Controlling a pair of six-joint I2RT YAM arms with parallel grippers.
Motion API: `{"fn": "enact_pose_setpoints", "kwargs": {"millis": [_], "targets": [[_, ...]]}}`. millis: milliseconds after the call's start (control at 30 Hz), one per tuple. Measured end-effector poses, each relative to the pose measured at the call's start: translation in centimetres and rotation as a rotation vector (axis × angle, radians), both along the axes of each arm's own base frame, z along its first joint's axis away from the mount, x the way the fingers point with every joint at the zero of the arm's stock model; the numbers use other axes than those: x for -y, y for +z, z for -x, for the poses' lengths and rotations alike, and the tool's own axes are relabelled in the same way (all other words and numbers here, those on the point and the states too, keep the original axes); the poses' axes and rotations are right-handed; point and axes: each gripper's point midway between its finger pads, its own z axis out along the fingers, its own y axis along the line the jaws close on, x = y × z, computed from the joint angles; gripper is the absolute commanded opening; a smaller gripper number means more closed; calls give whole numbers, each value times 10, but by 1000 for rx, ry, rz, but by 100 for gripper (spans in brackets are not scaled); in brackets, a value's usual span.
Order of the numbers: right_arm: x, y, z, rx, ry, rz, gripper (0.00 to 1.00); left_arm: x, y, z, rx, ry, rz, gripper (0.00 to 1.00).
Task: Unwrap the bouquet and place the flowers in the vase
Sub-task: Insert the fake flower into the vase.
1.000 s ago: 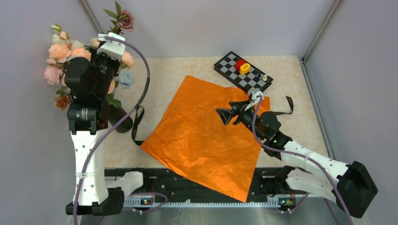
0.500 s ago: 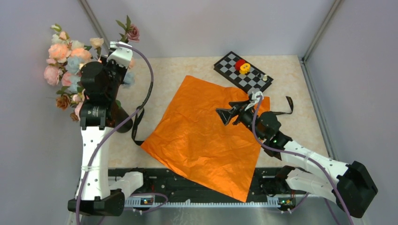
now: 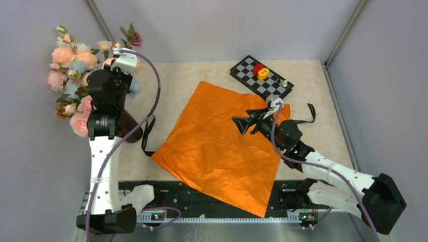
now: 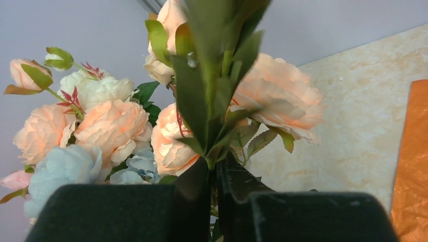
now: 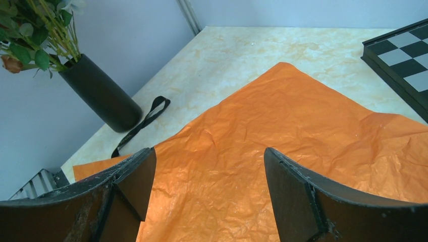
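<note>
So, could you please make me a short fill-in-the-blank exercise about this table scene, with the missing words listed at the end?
1. The paper spread on the table is ____ in colour.
2. The left gripper is ____ on a green flower stem.
3. The right gripper hovers above the paper with its jaws ____.
4. Beside the vase a ____ ribbon lies on the table.
Missing words: orange; shut; open; black.

Overhead cam looks down from the table's point(image 3: 202, 75) near edge. Left wrist cam's nose-deep in flowers point(image 4: 113, 128). Right one skims low over the orange paper point(image 5: 282, 136) toward the vase point(image 5: 101, 96), both visible overhead too.
</note>
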Motion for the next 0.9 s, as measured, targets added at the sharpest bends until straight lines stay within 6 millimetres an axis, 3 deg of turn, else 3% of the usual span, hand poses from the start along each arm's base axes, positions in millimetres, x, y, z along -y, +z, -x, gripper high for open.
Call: {"fn": "enact_pose_setpoints", "kwargs": {"millis": [133, 367, 733, 900], "targets": [[0, 0, 0, 0, 1, 0, 79, -1, 3, 3, 14, 14, 21, 31], [-1, 0, 1, 0, 6, 1, 79, 3, 16, 8, 74, 1, 76, 45], [-2, -1, 2, -3, 15, 4, 79, 16, 39, 11, 169, -62, 139, 51], [-3, -1, 3, -2, 23, 5, 79, 21, 51, 15, 215, -93, 150, 41]]}}
